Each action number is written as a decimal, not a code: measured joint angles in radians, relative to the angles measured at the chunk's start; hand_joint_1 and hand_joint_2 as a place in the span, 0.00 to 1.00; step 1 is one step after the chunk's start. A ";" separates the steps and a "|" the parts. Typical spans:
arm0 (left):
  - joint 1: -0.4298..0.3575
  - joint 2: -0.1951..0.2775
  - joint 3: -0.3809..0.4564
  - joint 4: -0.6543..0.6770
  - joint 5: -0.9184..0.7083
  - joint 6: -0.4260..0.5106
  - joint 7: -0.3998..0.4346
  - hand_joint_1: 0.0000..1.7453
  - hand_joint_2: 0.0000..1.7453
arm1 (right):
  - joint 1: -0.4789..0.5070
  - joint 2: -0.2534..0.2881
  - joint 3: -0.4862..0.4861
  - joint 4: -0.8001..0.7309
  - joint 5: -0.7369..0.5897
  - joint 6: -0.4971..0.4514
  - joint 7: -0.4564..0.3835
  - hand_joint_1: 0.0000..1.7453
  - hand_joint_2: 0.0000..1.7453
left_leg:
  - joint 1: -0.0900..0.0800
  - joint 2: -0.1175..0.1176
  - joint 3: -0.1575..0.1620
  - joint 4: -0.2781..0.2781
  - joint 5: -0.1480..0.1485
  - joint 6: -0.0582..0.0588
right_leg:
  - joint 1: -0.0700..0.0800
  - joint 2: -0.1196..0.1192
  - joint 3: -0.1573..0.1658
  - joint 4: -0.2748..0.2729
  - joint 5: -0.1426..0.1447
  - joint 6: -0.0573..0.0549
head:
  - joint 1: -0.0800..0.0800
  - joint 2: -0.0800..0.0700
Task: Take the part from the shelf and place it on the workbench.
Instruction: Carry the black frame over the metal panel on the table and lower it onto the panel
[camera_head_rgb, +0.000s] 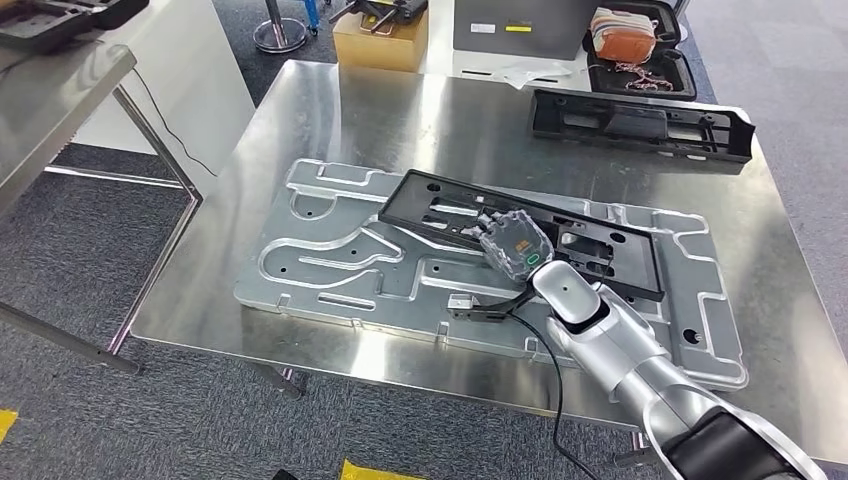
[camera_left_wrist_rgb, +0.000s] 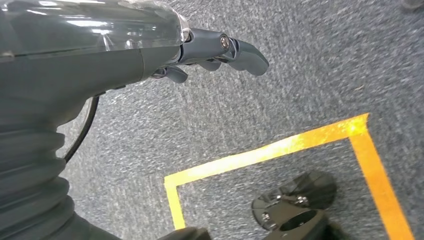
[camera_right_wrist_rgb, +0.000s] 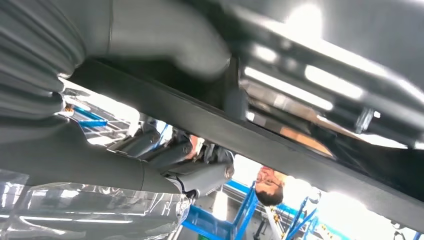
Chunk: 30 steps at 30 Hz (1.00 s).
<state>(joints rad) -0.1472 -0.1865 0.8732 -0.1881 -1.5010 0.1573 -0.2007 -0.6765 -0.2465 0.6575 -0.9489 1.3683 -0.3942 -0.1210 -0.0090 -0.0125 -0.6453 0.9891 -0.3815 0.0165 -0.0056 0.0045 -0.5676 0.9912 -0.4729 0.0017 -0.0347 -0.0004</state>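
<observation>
Your right hand is open at the black frame over the metal plate on the table.

Largest first: the steel table (camera_head_rgb: 330, 110) carries a grey machined plate (camera_head_rgb: 330, 265), and the long black frame (camera_head_rgb: 440, 205) lies across that plate, its middle under your right hand (camera_head_rgb: 515, 245). There your thumb (camera_right_wrist_rgb: 165, 42) is on one side of the frame's rail and the open fingers are on the other. A second black frame (camera_head_rgb: 640, 125) sits near the table's far edge. Your left hand (camera_left_wrist_rgb: 165, 50) hangs above carpet, fingers loosely curled on nothing.
</observation>
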 joint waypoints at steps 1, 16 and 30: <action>0.002 0.001 -0.001 0.000 0.003 -0.003 0.004 0.00 0.00 | 0.009 -0.003 -0.003 -0.011 0.001 0.003 0.001 0.00 0.00 | 0.000 0.000 0.000 0.000 0.000 0.000 | 0.000 0.000 0.000 0.000 0.000 0.000 | 0.000 0.000; 0.015 0.006 0.014 0.000 0.088 -0.105 0.041 0.00 0.00 | -0.003 -0.026 -0.035 -0.216 -0.161 0.199 -0.068 0.00 0.00 | -0.001 0.001 0.009 0.001 0.000 0.000 | -0.001 0.000 0.010 0.000 0.001 0.001 | 0.000 0.000; 0.013 0.005 0.053 0.000 0.131 -0.116 0.076 0.00 0.00 | -0.134 -0.046 0.061 -0.448 -0.284 0.395 -0.032 0.00 0.00 | -0.002 0.001 0.012 0.004 -0.001 0.001 | -0.001 -0.001 0.015 0.000 0.001 0.002 | 0.000 0.000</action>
<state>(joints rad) -0.1342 -0.1812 0.9260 -0.1881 -1.3704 0.0413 -0.1243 -0.8103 -0.2926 0.7189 -1.3968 1.0841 0.0005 -0.1534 -0.0106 -0.0115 -0.6330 0.9932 -0.3827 0.0172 -0.0065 0.0038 -0.5525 0.9910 -0.4720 0.0032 -0.0347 -0.0004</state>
